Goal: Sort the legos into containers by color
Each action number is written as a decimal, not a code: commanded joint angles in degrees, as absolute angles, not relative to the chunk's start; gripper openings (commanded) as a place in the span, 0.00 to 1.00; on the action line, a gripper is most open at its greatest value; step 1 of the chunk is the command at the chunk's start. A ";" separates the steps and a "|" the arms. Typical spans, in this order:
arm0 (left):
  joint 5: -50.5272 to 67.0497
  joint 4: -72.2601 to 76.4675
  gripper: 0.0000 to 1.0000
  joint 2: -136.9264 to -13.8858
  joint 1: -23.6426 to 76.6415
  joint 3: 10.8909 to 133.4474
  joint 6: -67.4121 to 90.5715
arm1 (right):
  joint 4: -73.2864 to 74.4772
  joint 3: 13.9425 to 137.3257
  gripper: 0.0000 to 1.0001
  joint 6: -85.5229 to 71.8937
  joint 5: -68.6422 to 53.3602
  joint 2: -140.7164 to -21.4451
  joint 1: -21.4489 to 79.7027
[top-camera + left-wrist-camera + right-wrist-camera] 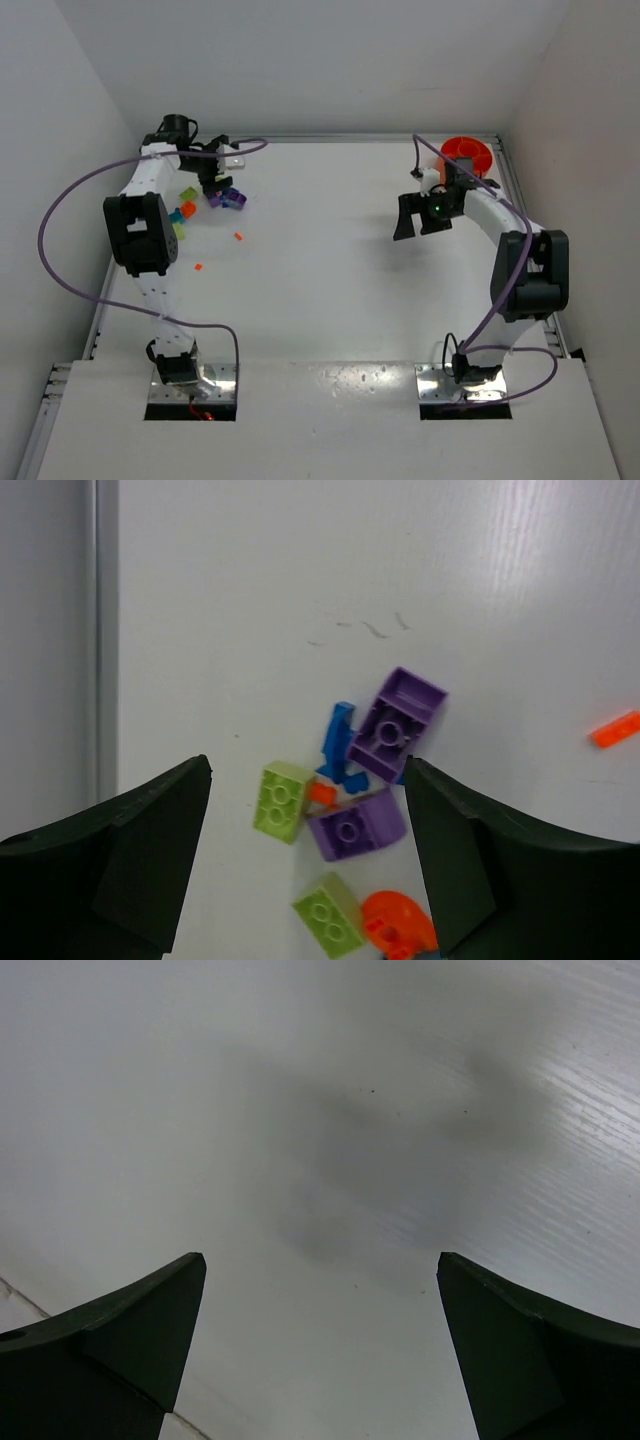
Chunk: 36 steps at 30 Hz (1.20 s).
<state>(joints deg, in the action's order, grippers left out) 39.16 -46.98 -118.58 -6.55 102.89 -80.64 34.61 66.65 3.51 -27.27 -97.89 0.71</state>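
Two arms (150, 240), one orange bowl (467, 153), two purple bricks (395, 723), at least two lime-green bricks (281, 800)

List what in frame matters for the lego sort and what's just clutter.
Job: lego pile at far left (purple, green, blue, orange); two stray orange bits; orange bowl.
Not job: purple cables; metal base plates.

Legos (395, 725) purp, grn, blu, org; bowl (478, 150) org.

- I see bright, even light on the white table (330, 290), with glare near its front edge.
- Right wrist: soft grey shadows, streaky sheen.
- In both 2 wrist views, the near fingers (130, 860) look sharp.
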 commanded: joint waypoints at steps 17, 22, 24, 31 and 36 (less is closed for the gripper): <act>41.04 -68.03 0.90 -131.92 -7.56 119.80 -100.46 | 37.79 71.19 1.00 6.77 -31.03 -102.92 0.62; 40.52 -68.03 0.90 -132.45 -7.56 118.65 -101.60 | 38.32 72.42 1.00 6.77 -31.03 -104.58 0.62; 40.52 -67.51 0.90 -132.97 -7.04 118.04 -101.60 | 38.32 72.42 1.00 6.77 -31.03 -104.59 0.62; 37.71 -64.69 0.81 -132.98 -5.98 115.49 -102.22 | 38.32 72.95 1.00 6.77 -31.03 -105.12 0.62; 37.71 -64.07 0.75 -133.51 -4.75 115.49 -102.74 | 38.32 72.42 1.00 6.77 -31.03 -105.12 0.62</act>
